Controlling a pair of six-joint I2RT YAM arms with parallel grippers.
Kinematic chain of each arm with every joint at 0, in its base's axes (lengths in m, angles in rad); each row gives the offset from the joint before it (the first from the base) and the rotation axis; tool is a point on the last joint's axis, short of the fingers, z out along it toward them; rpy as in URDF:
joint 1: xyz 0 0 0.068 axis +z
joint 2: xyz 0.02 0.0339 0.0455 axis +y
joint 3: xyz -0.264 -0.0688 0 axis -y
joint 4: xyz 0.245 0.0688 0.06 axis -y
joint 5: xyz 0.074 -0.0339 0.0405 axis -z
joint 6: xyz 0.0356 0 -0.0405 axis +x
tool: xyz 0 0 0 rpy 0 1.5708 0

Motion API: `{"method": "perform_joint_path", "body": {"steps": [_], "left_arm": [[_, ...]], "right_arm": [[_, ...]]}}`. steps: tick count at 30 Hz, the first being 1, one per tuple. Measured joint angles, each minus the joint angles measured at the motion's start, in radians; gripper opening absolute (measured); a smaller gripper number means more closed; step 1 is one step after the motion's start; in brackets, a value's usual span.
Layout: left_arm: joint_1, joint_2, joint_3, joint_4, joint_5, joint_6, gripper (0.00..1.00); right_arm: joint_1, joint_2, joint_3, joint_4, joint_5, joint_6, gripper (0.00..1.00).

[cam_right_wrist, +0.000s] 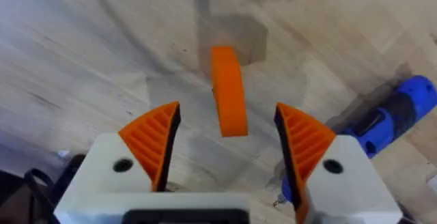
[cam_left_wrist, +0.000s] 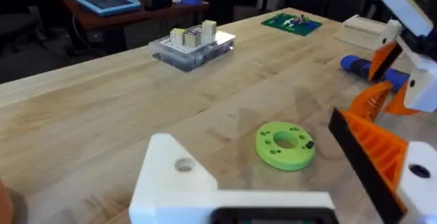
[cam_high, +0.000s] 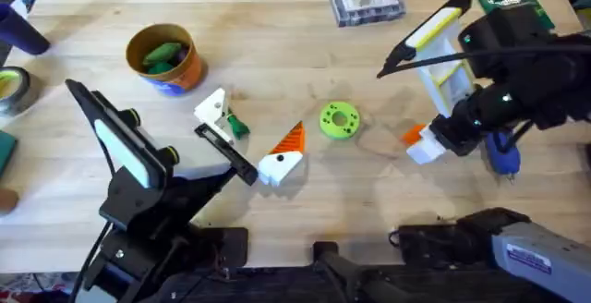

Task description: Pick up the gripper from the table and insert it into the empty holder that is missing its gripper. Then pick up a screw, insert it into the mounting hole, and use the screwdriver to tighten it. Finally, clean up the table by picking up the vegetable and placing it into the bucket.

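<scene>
Right claw [cam_right_wrist: 229, 149] wide over table, screwdriver [cam_right_wrist: 389, 118] beside; left claw [cam_high: 249, 160] state unclear; no legible writing.

Bright, even overhead light; soft shadows on the table [cam_high: 277, 26]. Close arm parts blur dark at six o'clock.

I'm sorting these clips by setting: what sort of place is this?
Probably a robotics lab or workshop bench: a wooden table with a clear parts box, a green toy-brick baseplate and a blue screwdriver, with another cluttered desk behind in the left wrist view.
</scene>
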Motion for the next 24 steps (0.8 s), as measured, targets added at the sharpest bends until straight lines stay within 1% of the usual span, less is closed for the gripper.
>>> {"method": "perform_joint_path", "body": {"steps": [5,6,8,11,12,13,16,17,21,24], "left_arm": [[0.000,0.000,0.000,0.000,0.000,0.000,0.990],[0.000,0.000,0.000,0.000,0.000,0.000,0.990],[0.000,0.000,0.000,0.000,0.000,0.000,0.990],[0.000,0.000,0.000,0.000,0.000,0.000,0.990],[0.000,0.000,0.000,0.000,0.000,0.000,0.990],[0.000,0.000,0.000,0.000,0.000,0.000,0.990],[0.000,0.000,0.000,0.000,0.000,0.000,0.990],[0.000,0.000,0.000,0.000,0.000,0.000,0.990],[0.000,0.000,0.000,0.000,0.000,0.000,0.990],[0.000,0.000,0.000,0.000,0.000,0.000,0.990]], "right_arm": [[0.000,0.060,-0.001,-0.003,0.000,-0.008,0.839],[0.000,0.067,-0.001,0.000,0.000,-0.012,0.778],[0.000,0.075,-0.001,0.010,0.000,-0.016,0.693],[0.000,0.077,-0.002,0.028,0.001,-0.018,0.510],[0.000,0.077,-0.002,0.030,0.002,-0.021,0.421],[0.000,0.077,-0.002,0.031,0.004,-0.021,0.308],[0.000,0.077,-0.002,0.037,0.005,-0.018,0.050],[0.000,0.076,-0.002,0.038,0.005,-0.019,0.019],[0.000,0.070,-0.002,0.037,0.005,-0.019,0.016],[0.000,0.037,0.002,0.024,0.005,-0.008,0.015]]}}
